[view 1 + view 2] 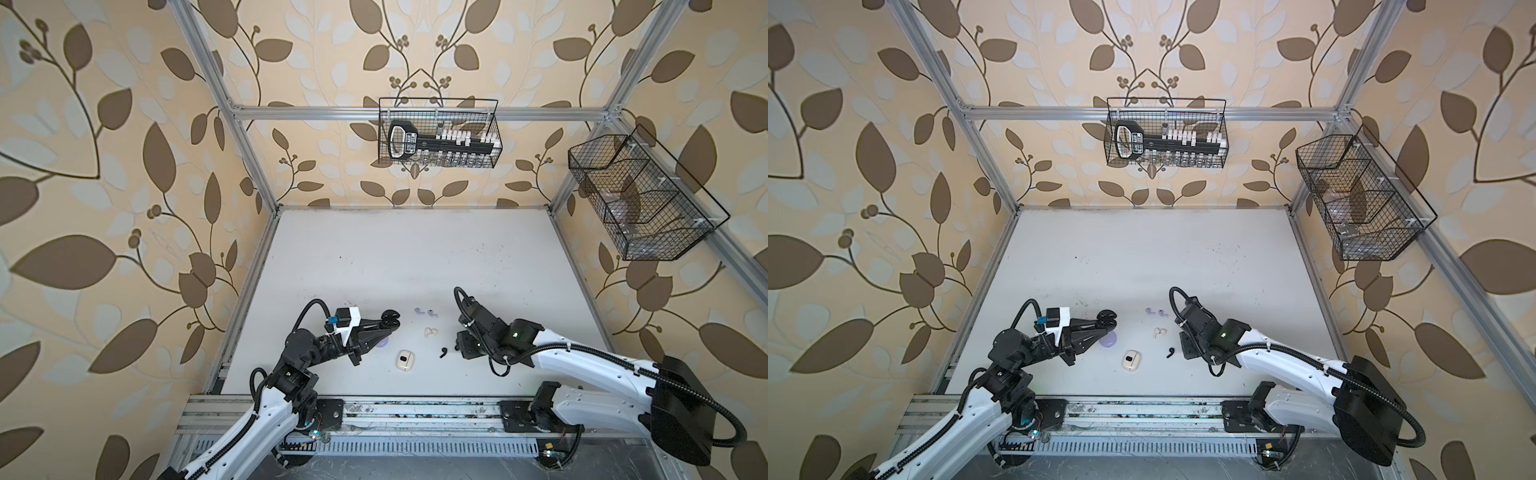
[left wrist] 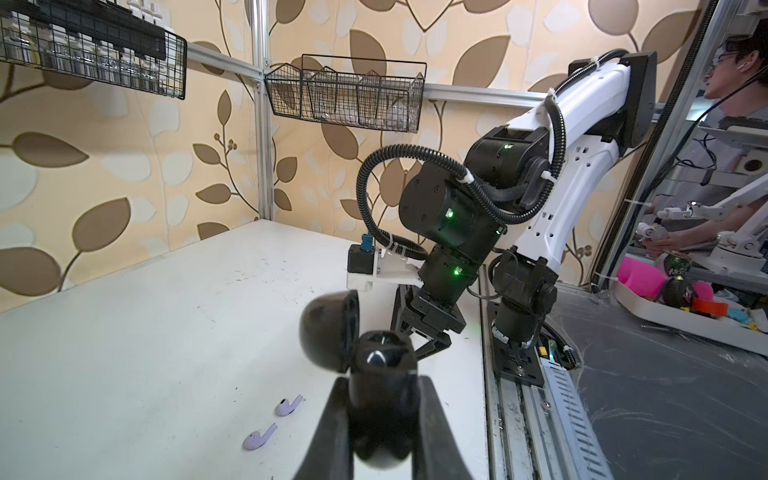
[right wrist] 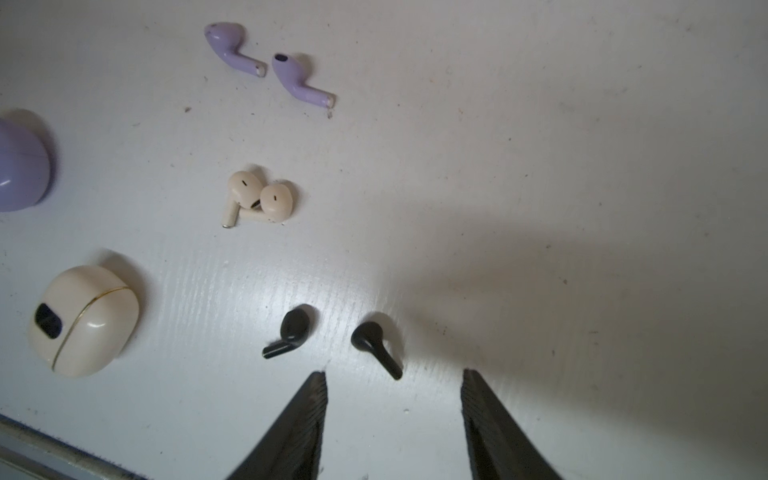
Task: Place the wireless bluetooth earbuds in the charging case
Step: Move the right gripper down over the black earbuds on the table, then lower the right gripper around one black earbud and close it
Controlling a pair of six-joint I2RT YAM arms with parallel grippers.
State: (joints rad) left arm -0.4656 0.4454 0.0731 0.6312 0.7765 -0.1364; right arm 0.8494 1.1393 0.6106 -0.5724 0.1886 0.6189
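Two black earbuds (image 3: 293, 326) loose on the table (image 3: 582, 166), right gripper (image 3: 393, 373) half open close by them, left gripper (image 2: 381, 386) pinching the open black case (image 2: 330, 328).

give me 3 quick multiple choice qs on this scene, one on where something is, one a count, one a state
1. Where is the black case? A) in the left gripper B) in a drawer C) on a shelf
2. How many earbuds lie loose on the table? A) two B) four C) six
3. The cream case is A) open B) shut C) held

A: its fingers clamp it. C: lavender pair, cream pair, black pair. B: lid seam closed.
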